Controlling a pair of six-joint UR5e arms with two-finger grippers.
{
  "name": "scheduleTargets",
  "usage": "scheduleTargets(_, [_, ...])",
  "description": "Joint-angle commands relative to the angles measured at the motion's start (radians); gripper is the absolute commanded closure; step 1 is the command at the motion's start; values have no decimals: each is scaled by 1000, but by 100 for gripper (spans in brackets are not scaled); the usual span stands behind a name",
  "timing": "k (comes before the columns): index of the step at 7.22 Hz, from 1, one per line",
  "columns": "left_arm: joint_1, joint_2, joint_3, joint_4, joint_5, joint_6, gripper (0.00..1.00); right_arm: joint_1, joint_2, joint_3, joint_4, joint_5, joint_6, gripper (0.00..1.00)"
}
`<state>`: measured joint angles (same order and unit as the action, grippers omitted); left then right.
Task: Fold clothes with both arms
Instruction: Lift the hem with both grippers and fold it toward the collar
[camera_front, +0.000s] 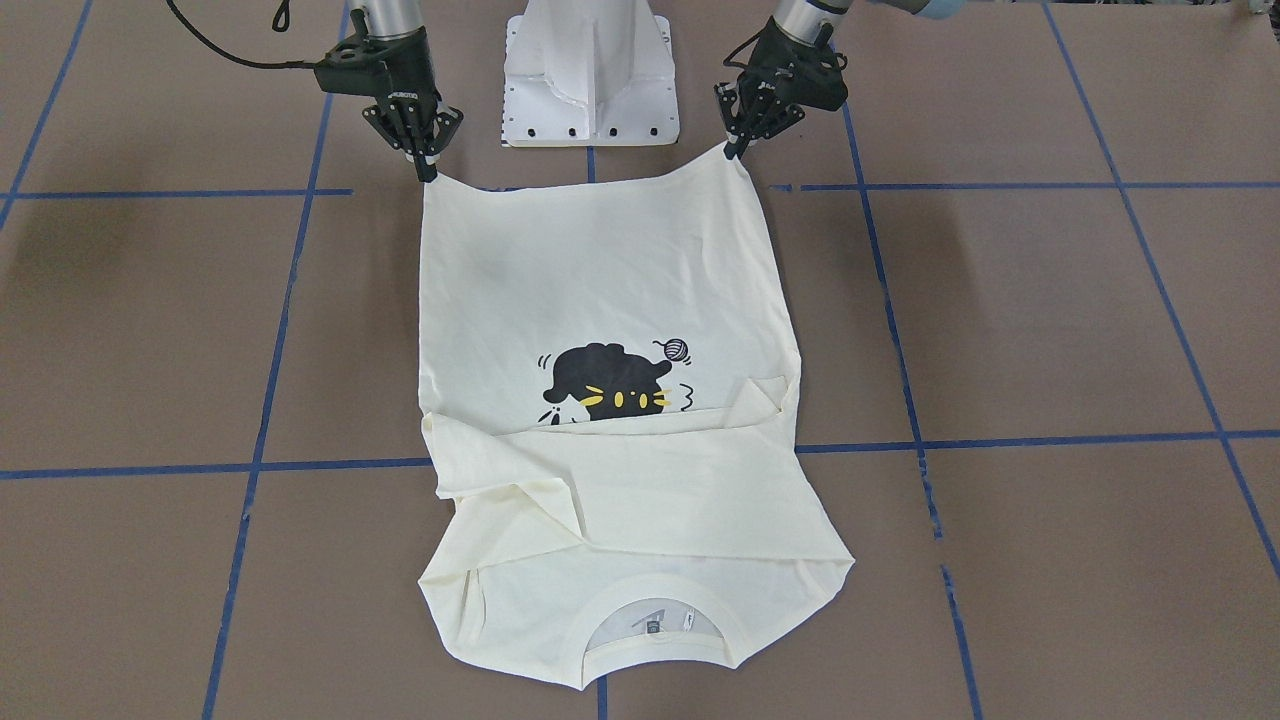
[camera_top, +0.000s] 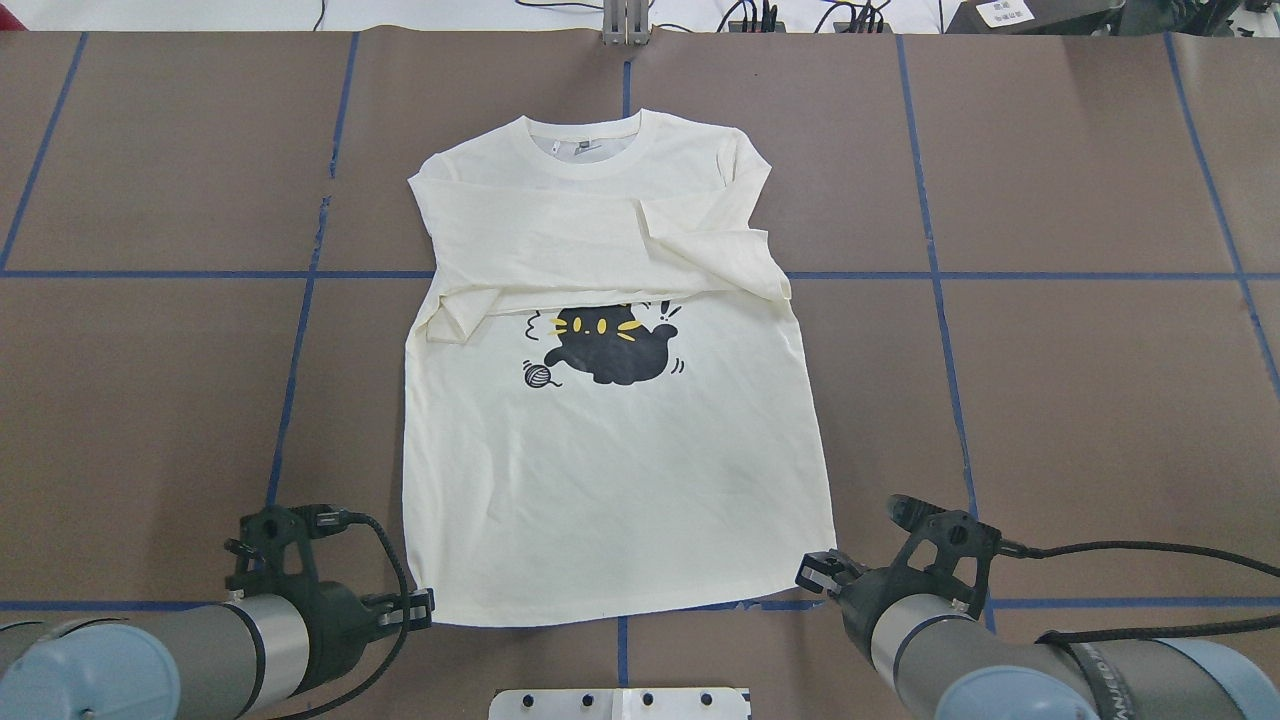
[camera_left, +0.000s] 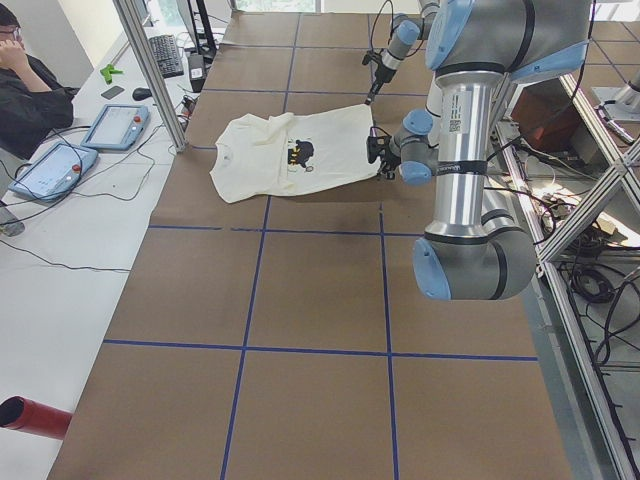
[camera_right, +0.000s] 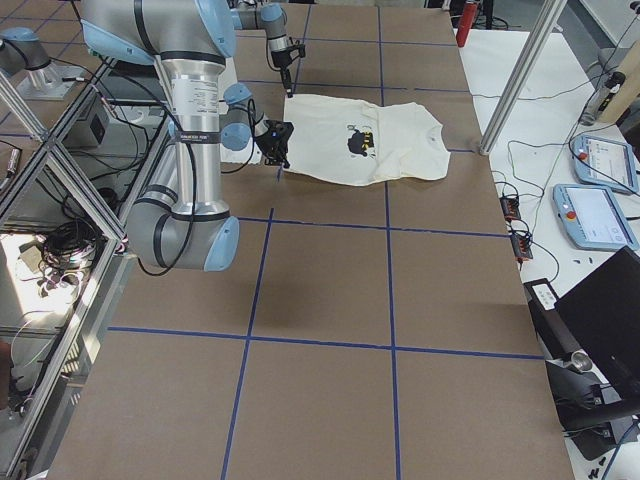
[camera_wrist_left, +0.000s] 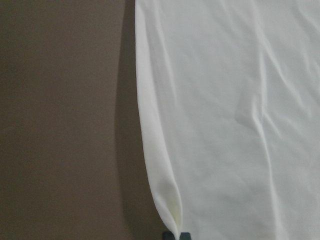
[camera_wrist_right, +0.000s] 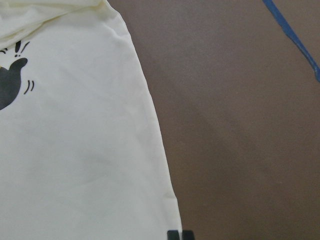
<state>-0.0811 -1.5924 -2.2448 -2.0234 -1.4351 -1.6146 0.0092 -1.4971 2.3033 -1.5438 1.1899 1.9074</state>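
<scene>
Cream cat-print shirt (camera_front: 600, 280) lies with its hem held up, sleeves folded across. Left gripper (camera_front: 737, 150) and right gripper (camera_front: 428, 172) pinch its hem corners, white base (camera_front: 590, 70) between.

There was one shirt (camera_front: 600, 270) on one brown table (camera_front: 1050, 320). The shirt had one black cat (camera_front: 607, 385) and one little ball of yarn (camera_front: 676, 349) printed on it. There were two robot arms, the left arm (camera_top: 150, 650) and the right arm (camera_top: 1050, 670). Each arm had one gripper, so there were two, the left gripper (camera_front: 737, 150) and the right gripper (camera_front: 427, 172). There was one white base (camera_front: 590, 70). There was one person (camera_left: 25, 90), two flat screens (camera_left: 115, 125), one keyboard (camera_left: 165, 55) and one red tube (camera_left: 30, 415).
</scene>
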Motion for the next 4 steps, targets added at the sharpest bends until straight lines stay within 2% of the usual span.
scheduleTargets(1, [-14,-36,-338,347,-138,1,100,-58,-3,338,-301,58,-5,100])
scheduleTargets(2, [-87,-50,-413,445,-210,1,100,-40,39,429,-422,115,-5,100])
scheduleTargets(3, [-135,-81,-407,457,-264,48,100,12,87,423,-473,164,-10,100])
scheduleTargets(4, [-220,-121,-379,468,-274,199,100,79,178,389,-517,193,-52,100])
